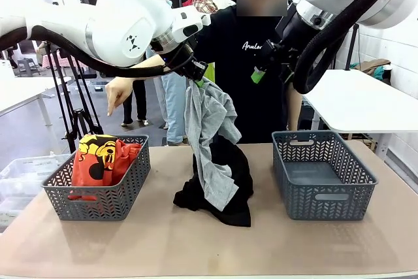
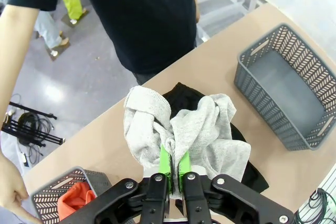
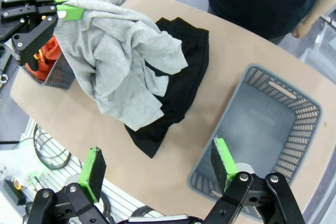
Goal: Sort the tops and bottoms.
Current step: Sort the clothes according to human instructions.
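Observation:
My left gripper (image 1: 198, 82) is shut on a light grey sweatshirt (image 1: 209, 135), one of the tops, and holds it up above the middle of the table. The sweatshirt's lower end drapes onto the black bottoms (image 1: 225, 184), which lie crumpled on the table. In the left wrist view the green fingers (image 2: 166, 162) pinch the grey fabric (image 2: 210, 135). An orange-red shirt (image 1: 101, 158) with yellow-and-black print lies in the left basket (image 1: 98, 200). My right gripper (image 1: 261, 73) hangs open and empty high above the right basket (image 1: 323, 191); its view shows the sweatshirt (image 3: 121, 56) and bottoms (image 3: 181, 85) below.
A person in a black T-shirt (image 1: 251, 63) stands at the far side, one hand (image 1: 117, 96) pointing down above the left basket. The right basket (image 3: 262, 129) has nothing in it. Bare tabletop (image 1: 209, 246) lies along the front edge.

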